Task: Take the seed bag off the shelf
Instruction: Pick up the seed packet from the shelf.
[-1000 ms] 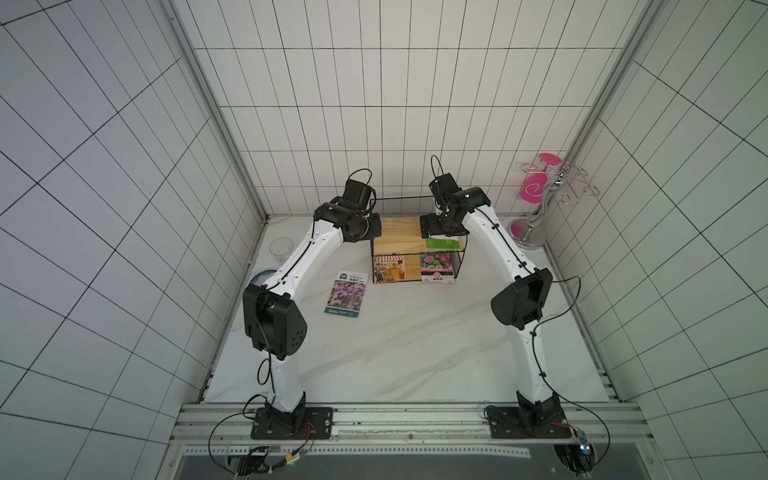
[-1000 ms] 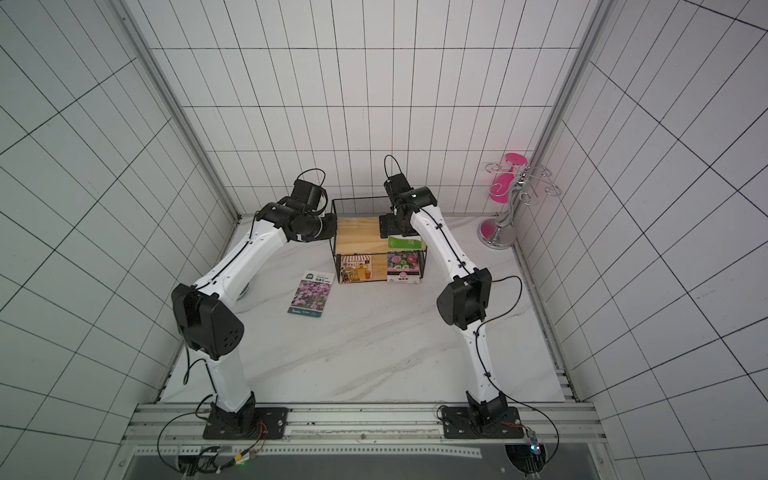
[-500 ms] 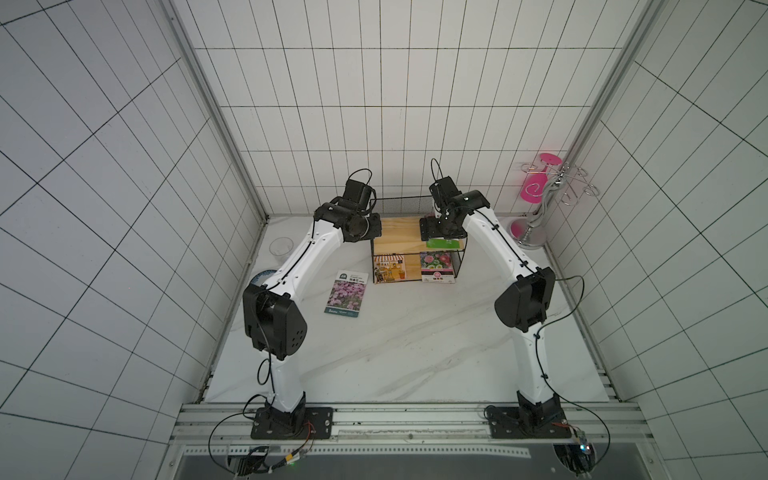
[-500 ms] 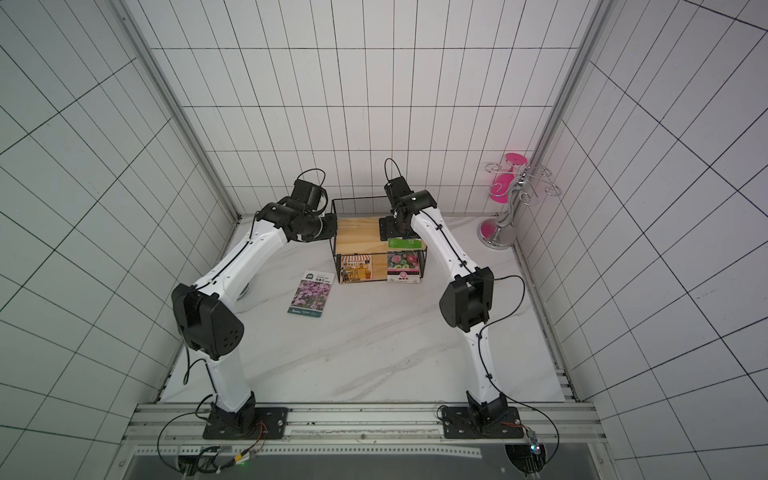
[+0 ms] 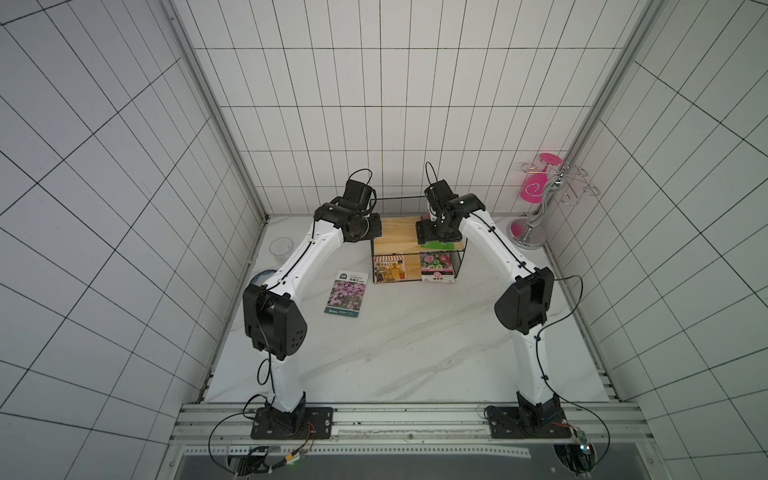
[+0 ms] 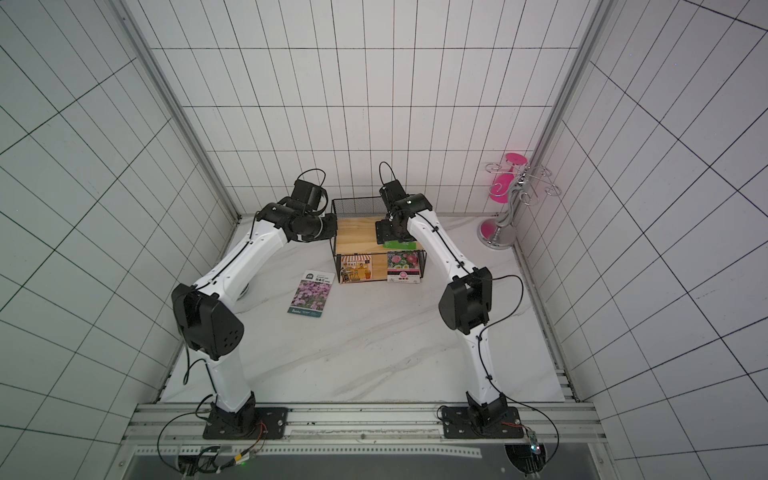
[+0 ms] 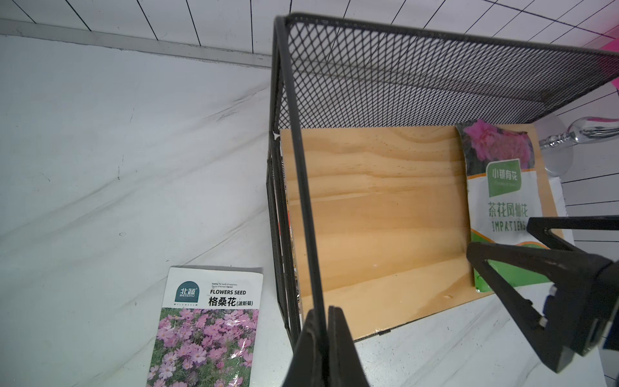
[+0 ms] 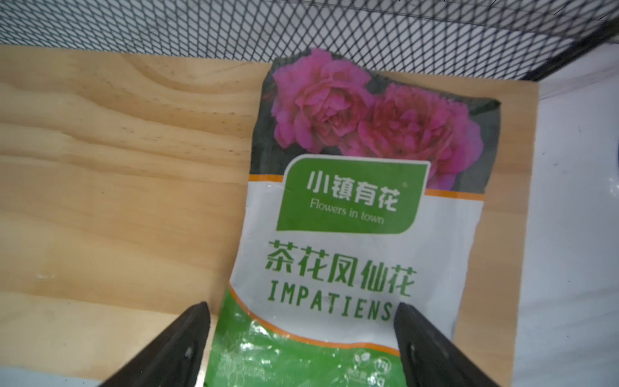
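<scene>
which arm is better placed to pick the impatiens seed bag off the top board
Right. The right claw hangs open over the green end of the seed bag on the top board. The left claw is shut on the wire frame of the shelf, off to the bag's side.

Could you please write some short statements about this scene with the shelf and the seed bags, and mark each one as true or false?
1. The Impatiens seed bag lies flat on the top board of the shelf. True.
2. The right pincer is shut on the Impatiens seed bag. False: its fingers stand wide apart at the bag's green end.
3. The left pincer is closed on the shelf's black wire frame. True.
4. The purple-flower seed bag stands in the shelf's lower tier. False: it lies flat on the table, beside the shelf.
5. Two more packets are in the shelf's lower tier. True.
</scene>
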Controlling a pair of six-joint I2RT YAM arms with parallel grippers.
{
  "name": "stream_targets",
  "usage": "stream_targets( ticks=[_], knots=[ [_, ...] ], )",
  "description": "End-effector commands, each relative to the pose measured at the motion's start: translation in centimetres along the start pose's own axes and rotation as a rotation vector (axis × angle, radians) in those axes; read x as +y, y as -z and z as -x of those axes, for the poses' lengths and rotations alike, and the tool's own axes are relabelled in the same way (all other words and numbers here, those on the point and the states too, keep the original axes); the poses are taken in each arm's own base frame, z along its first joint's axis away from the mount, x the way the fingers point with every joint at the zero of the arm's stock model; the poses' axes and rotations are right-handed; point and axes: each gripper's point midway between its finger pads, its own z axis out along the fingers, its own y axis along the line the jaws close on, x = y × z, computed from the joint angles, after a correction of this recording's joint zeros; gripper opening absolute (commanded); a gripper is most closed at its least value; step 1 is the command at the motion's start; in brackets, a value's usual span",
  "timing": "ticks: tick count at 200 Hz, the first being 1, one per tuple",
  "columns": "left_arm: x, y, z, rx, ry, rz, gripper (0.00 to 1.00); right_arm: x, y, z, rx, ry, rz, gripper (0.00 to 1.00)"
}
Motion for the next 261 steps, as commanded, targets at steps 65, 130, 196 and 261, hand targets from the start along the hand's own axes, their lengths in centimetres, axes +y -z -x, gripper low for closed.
stream_targets(
  ticks=[65,130,196,261],
  knots=[
    [3.1,-2.5,-3.4,0.125,0.012,0.113,0.0,2.0,2.2,-2.7,0.072,-0.02,0.06,0.9],
    [3.2,-2.5,-3.5,0.127,0.011,0.115,0.0,1.2,7.0,-0.8,-0.027,-0.118,0.081,0.99],
    [3.2,-2.1,-3.4,0.121,0.013,0.112,0.0,-0.3,10.3,-1.0,-0.067,-0.331,0.198,0.98],
    [3.8,-2.2,-3.9,0.126,0.009,0.133,0.0,-2.5,8.4,-7.8,-0.048,-0.562,0.29,0.99]
  ],
)
